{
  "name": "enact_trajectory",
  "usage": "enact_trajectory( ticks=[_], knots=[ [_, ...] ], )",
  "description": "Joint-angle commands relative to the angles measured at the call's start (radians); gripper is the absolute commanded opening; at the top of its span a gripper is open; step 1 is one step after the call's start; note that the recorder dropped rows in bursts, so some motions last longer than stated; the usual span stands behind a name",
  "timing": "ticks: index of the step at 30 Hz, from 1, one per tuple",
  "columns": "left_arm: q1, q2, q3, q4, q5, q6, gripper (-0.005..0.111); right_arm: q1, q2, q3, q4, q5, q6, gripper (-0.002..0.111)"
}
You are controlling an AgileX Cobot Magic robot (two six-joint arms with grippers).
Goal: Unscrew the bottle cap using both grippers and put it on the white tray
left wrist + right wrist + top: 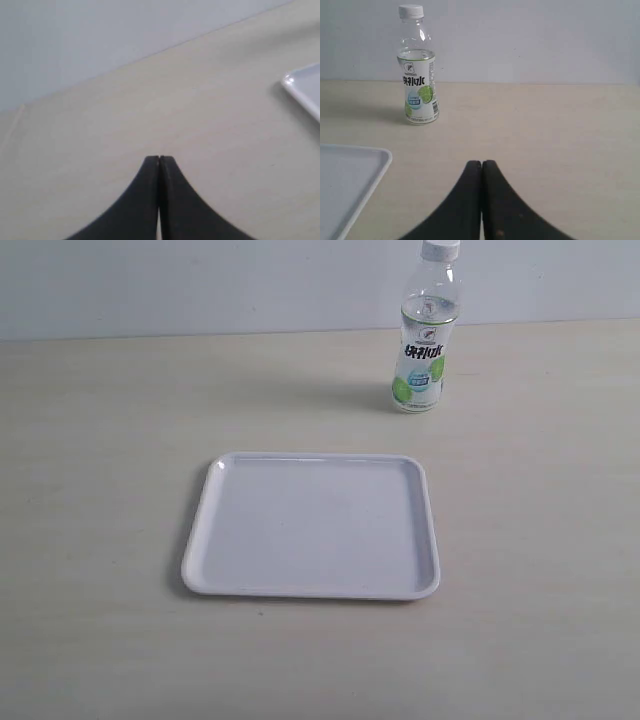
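The clear bottle (424, 340) with its white-and-green label stands upright on the table at the back right, with the white cap (440, 249) on its neck. The right wrist view shows the same bottle (417, 75) and cap (411, 10) some way ahead of my right gripper (481, 163), which is shut and empty. The white tray (312, 526) lies empty in the middle of the table; one corner of the tray (305, 87) shows in the left wrist view. My left gripper (159, 158) is shut on nothing, over bare table. Neither gripper appears in the exterior view.
A pale wooden tabletop (100, 440) runs back to a light wall (200, 280). The tray's edge (367, 182) lies beside my right gripper in the right wrist view.
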Motion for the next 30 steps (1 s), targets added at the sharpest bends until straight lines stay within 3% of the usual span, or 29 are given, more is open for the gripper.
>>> enact_trajectory(
  ticks=[1,13,17,20,23,30],
  knots=[
    [0.004,-0.007,0.000,0.118,-0.023,0.013,0.000,-0.008,-0.006,0.005,-0.006,-0.006,0.001,0.000],
    [0.004,-0.007,0.000,0.112,-0.055,-0.013,0.000,-0.008,-0.006,0.005,-0.006,-0.006,0.001,0.000],
    [0.004,-0.007,0.000,-0.222,-0.188,-0.137,0.000,-0.008,-0.006,0.005,-0.006,-0.006,0.001,0.000],
    [0.004,-0.007,0.000,-0.226,-0.228,-0.168,0.000,-0.008,-0.006,0.005,-0.006,-0.006,0.001,0.000],
    [0.004,-0.007,0.000,-0.251,-0.280,-0.406,0.000,-0.008,-0.006,0.005,-0.006,-0.006,0.001,0.000],
    [0.004,-0.007,0.000,-0.249,-0.441,-0.398,0.000,-0.008,-0.006,0.005,-0.006,-0.006,0.001,0.000]
  ],
)
